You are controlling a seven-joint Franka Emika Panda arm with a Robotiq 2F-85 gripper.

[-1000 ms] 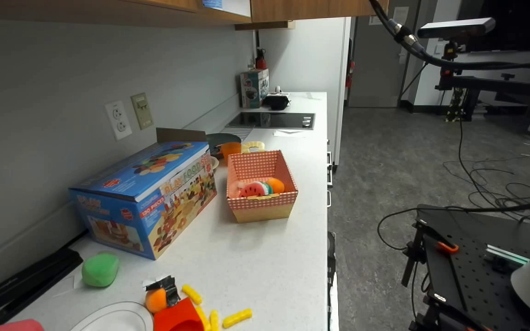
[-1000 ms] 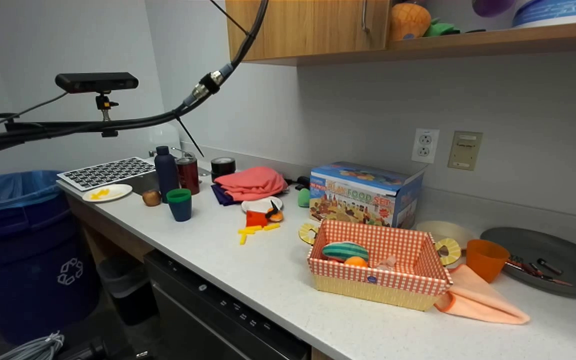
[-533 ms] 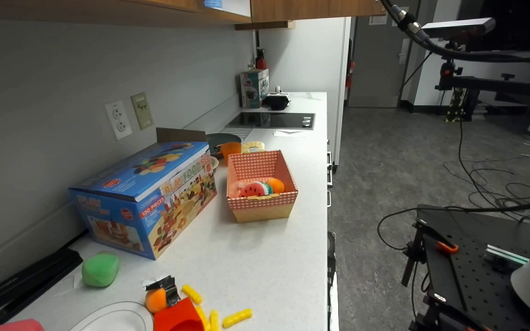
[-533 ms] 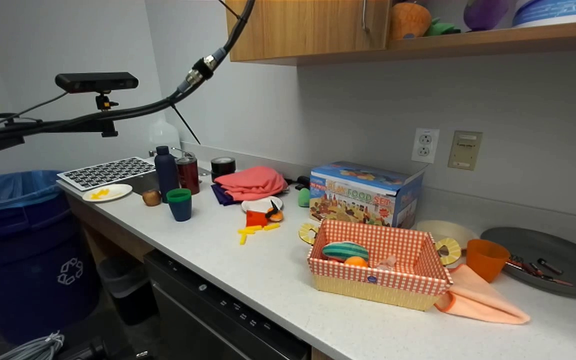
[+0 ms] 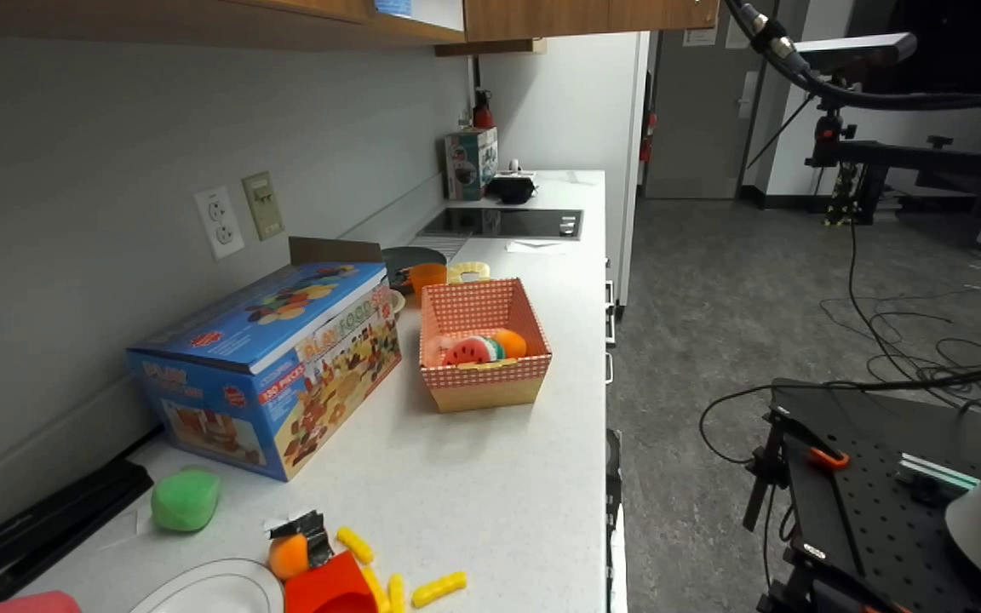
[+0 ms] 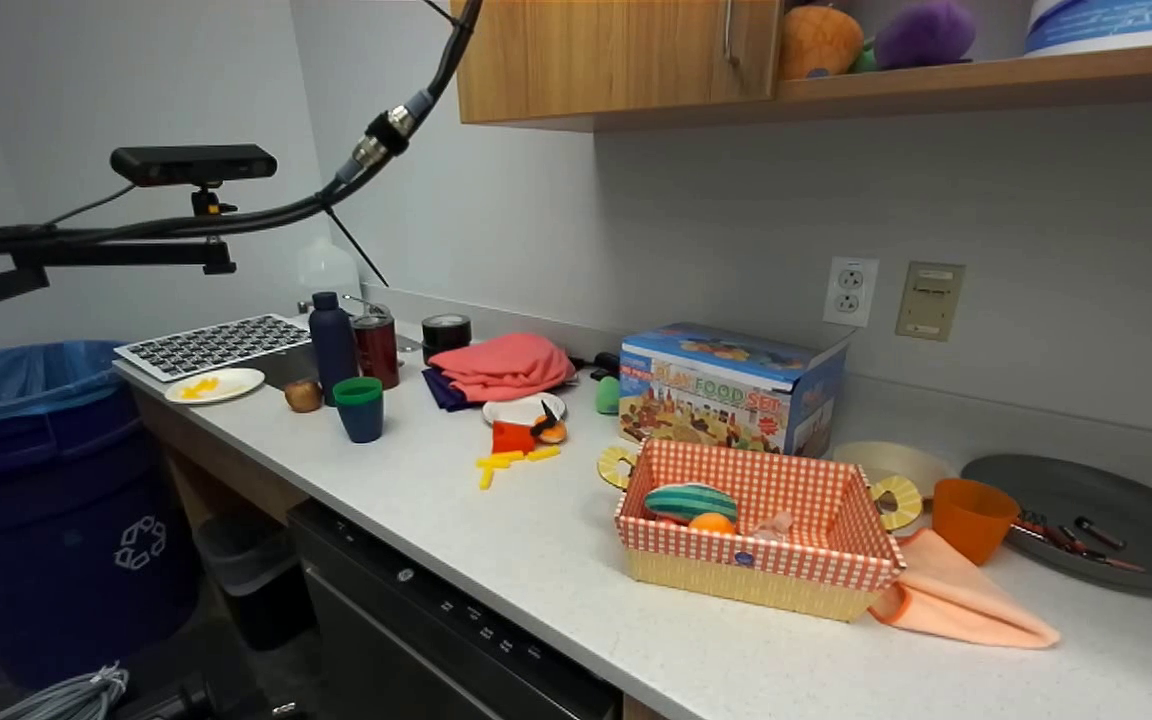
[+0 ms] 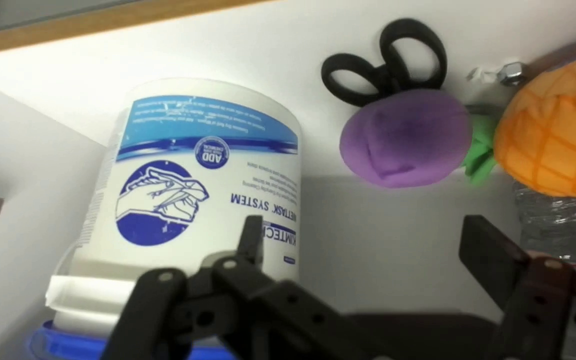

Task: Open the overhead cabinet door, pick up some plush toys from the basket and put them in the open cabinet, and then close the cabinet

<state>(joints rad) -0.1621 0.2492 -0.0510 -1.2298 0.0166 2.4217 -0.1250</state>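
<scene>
Evidently for storage, the purple plush toy point(image 7: 405, 139) is laid in the open overhead cabinet point(image 6: 996, 92), between the orange plush toy point(image 7: 560, 130) and the white tub point(image 7: 198, 175). Nothing is held by the gripper point(image 7: 362, 240), its jaws spread wide, presumably so it can be left. Below, the basket point(image 6: 746, 585) is probably placed for easy reach.

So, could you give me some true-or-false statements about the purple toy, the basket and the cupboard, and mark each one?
The purple plush toy lies in the overhead cabinet. True.
The gripper is squeezing the purple plush toy. False: its jaws stand open.
The basket is empty. False: a watermelon-patterned toy, among other things, lies in it.
The orange cup is outside the basket. True.
The overhead cabinet is shut. False: it stands open.
Black scissor handles show next to the purple plush toy. True.
</scene>
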